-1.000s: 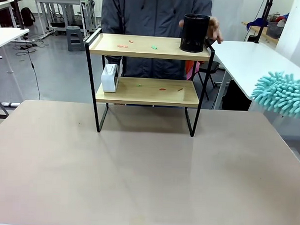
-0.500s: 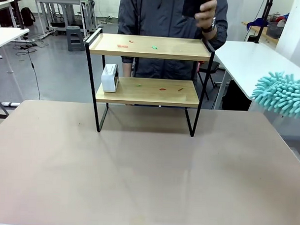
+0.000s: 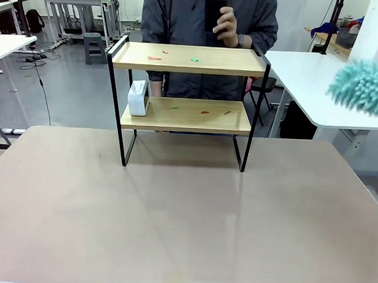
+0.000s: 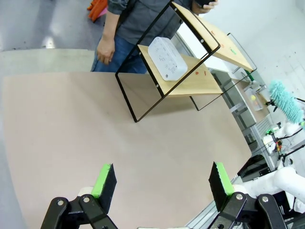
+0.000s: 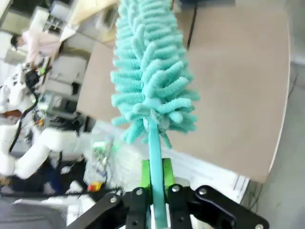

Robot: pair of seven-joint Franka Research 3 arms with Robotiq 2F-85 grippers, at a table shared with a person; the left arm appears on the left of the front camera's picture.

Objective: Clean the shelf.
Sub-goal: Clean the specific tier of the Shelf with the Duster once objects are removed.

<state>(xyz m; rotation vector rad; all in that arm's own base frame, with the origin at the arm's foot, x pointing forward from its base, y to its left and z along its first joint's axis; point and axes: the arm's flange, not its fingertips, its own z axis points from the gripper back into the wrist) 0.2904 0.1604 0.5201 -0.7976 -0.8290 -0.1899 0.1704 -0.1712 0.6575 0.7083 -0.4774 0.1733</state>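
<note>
Right of the shelf (image 3: pixel 232 61), the right gripper (image 5: pixel 156 175) clamps the duster (image 3: pixel 361 90), held high, presumably to sweep its crumbs (image 3: pixel 194 59) (left gripper (image 4: pixel 162 180) gapes, empty).

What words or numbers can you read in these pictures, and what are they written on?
No readable text anywhere.
The white box on the lower board of the shelf: tiny marks on its face, too small and blurred to read.
</note>
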